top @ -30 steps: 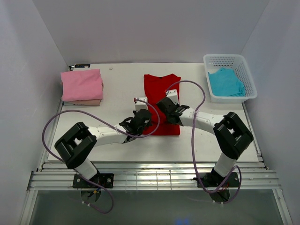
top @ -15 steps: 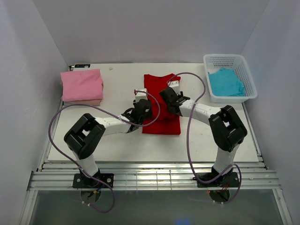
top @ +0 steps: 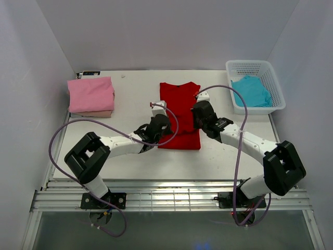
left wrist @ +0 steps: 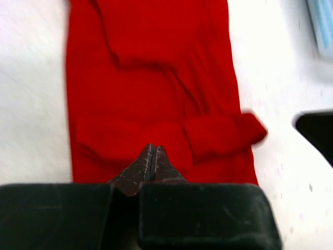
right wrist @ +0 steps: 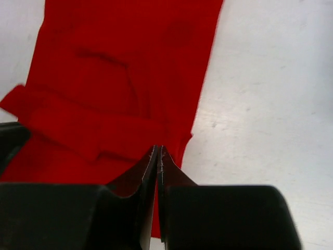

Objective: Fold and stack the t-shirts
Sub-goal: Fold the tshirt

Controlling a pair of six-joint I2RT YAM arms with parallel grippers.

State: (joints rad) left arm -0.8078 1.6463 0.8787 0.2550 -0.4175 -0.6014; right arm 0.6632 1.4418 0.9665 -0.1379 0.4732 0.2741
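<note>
My right arm has swung out and stretched since a second ago: its elbow now sits low to the right, and the right gripper [top: 197, 113] has stayed near the red t-shirt's right edge. The left gripper [top: 162, 124] has crept a little up along the left edge. From above, the red t-shirt lies flat as a long narrow strip in the middle of the table [top: 130, 94], with my two grippers at either side of its near half. The pink t-shirt [top: 91, 94] sits folded at the far left on top of the beige t-shirt [top: 96, 113], and the turquoise t-shirt [top: 251, 91] lies in the basket [top: 255, 63] at the far right, all well apart from my fingers. Through my left wrist, my fingers [left wrist: 141, 165] are pressed tight together, tips over the near end of the red t-shirt [left wrist: 151, 78]. I see no cloth between them, and a folded flap of red lies just to the right. Through my right wrist, the fingers [right wrist: 169, 172] are likewise clenched with only a thin slit between them, tips at the right border of the red t-shirt [right wrist: 125, 57], where red meets bare table. A folded band of cloth crosses in front of them, and I hold nothing that I can see.
</note>
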